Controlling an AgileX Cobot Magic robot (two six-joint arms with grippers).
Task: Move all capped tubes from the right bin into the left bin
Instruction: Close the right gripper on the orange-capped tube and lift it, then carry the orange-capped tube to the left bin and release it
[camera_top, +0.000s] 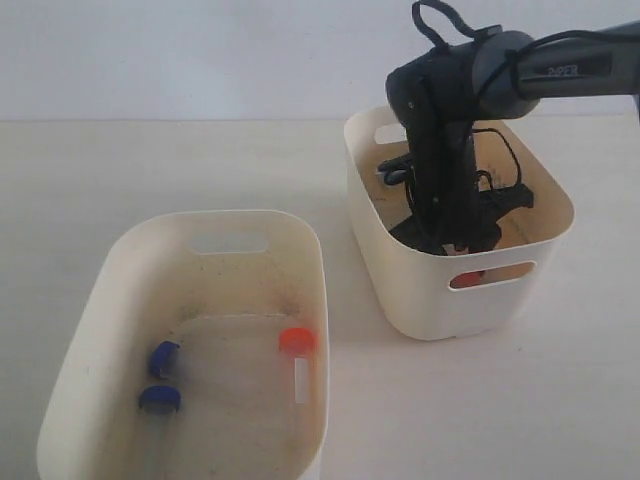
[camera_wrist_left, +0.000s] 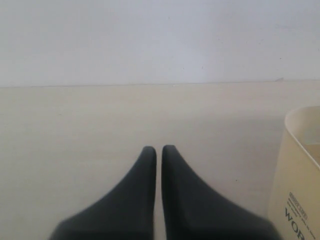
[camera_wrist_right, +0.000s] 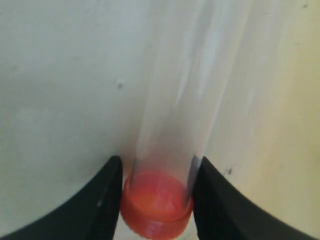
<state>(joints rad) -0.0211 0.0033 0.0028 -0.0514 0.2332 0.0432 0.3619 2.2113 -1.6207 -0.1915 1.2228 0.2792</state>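
Note:
My right gripper (camera_top: 450, 240) reaches down inside the right bin (camera_top: 440, 305). In the right wrist view its fingers (camera_wrist_right: 158, 161) are shut on a clear tube (camera_wrist_right: 185, 100) just above its orange-red cap (camera_wrist_right: 156, 202). Orange shows through the bin's front slot handle (camera_top: 470, 279). The left bin (camera_top: 110, 270) holds two blue-capped tubes (camera_top: 163, 357) (camera_top: 158, 399) and one orange-capped tube (camera_top: 296, 340). My left gripper (camera_wrist_left: 159, 149) is shut and empty above bare table; it is out of the exterior view.
A cream bin wall with printed lettering (camera_wrist_left: 300, 165) stands at the edge of the left wrist view. A strip of pale table (camera_top: 335, 300) separates the two bins. The right arm and its cables (camera_top: 500, 70) fill the right bin's opening.

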